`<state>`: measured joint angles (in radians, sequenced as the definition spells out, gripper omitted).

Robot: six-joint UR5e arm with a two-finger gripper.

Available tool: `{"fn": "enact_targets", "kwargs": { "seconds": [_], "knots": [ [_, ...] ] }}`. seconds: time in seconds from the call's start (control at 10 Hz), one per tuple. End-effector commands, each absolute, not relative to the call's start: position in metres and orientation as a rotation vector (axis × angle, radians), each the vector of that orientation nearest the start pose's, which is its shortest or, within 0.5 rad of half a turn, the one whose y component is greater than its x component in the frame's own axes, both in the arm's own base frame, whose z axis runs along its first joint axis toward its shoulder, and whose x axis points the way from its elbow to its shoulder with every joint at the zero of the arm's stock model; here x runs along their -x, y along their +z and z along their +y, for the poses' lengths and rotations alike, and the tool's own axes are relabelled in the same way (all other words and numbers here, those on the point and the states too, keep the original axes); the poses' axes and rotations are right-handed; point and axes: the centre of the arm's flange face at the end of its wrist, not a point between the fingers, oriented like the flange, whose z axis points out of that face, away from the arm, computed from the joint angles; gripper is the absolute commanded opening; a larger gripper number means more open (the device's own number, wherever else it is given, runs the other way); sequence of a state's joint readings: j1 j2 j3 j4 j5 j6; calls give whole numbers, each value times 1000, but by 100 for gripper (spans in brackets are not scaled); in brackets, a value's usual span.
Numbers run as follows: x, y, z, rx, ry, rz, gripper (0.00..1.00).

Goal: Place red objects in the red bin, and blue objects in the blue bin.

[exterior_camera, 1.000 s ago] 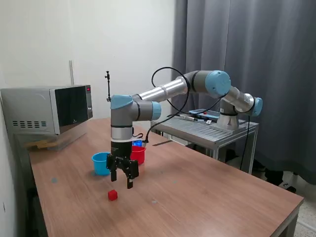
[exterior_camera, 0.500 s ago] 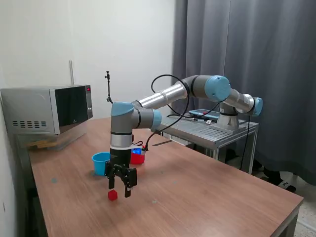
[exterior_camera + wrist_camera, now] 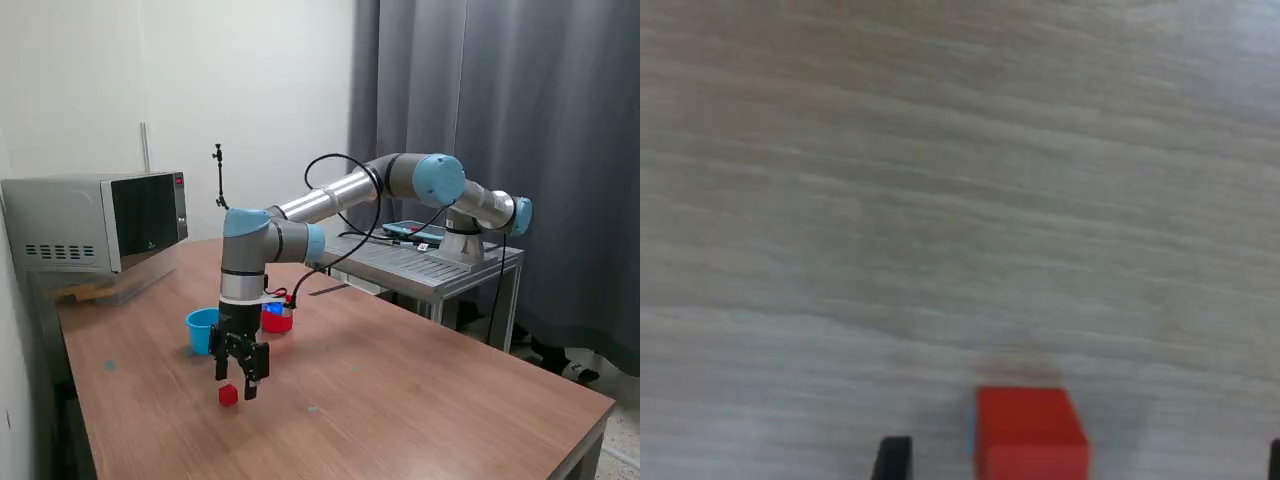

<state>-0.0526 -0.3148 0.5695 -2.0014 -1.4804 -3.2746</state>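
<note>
Hovering just above a red cube [image 3: 229,395] on the desk [image 3: 420,400], the end effector [image 3: 237,381] stands wide apart; next, lowering and closing around it.

Exterior view wide, oblique; wrist view close above red cube [image 3: 1030,433]

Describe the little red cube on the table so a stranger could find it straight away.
Start at the long wooden table and find the arm's black gripper hanging over its near part. The red cube lies on the bare wood right under it, alone. It is solid, square-edged and far smaller than the red cup and blue cup standing behind the arm.
</note>
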Motion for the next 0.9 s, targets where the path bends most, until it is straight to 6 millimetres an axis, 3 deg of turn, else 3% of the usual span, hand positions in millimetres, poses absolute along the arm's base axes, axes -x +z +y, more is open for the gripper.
{"fn": "enact_targets", "kwargs": {
  "seconds": [0.0, 0.8],
  "knots": [
    [906, 115, -89, 2400, 152, 2268, 100],
    [902, 107, -91, 2402, 127, 2263, 100]
  ]
}}
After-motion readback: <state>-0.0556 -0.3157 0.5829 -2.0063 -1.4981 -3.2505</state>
